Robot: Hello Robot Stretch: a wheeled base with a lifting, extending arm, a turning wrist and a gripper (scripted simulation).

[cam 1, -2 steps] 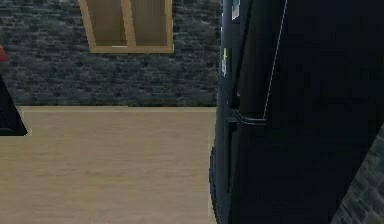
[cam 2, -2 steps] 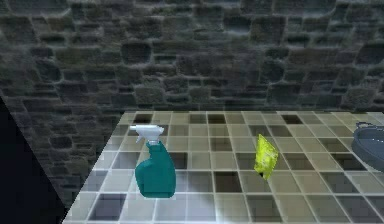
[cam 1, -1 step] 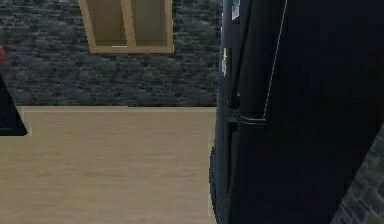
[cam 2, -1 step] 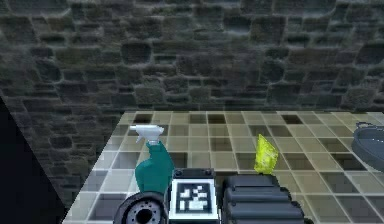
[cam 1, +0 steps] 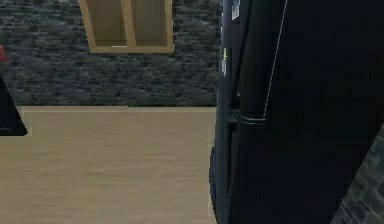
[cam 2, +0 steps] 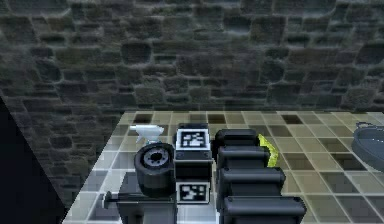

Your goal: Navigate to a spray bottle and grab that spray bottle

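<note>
I judge this the grab step: my pincer (cam 2: pixel 152 150) is out above the tiled surface (cam 2: pixel 320 170) near a small white thing (cam 2: pixel 150 130), possibly the spray bottle (finger state and any hold: I cannot tell), so next comes fine alignment.

Arm side view, contents:
- Wall (cam 2: pixel 190 50): dark rough stone, across the upper half of the frame.
- Desk (cam 2: pixel 320 165): chequered tiles in beige, olive and brown, lower centre to right.
- Arm (cam 2: pixel 250 180): dark segmented bar rising from the bottom edge, right of centre.
- Marker squares (cam 2: pixel 192 138): two, white with black marks, left of the arm.
- Tool (cam 2: pixel 152 168): dark rounded body left of the markers; whether it holds anything cannot be told.
- Small white object (cam 2: pixel 148 130): on the desk, just above the tool.
- Yellow-green item (cam 2: pixel 268 152): partly hidden at the arm's right.
- Grey round basin (cam 2: pixel 372 142): at the right edge.
</note>
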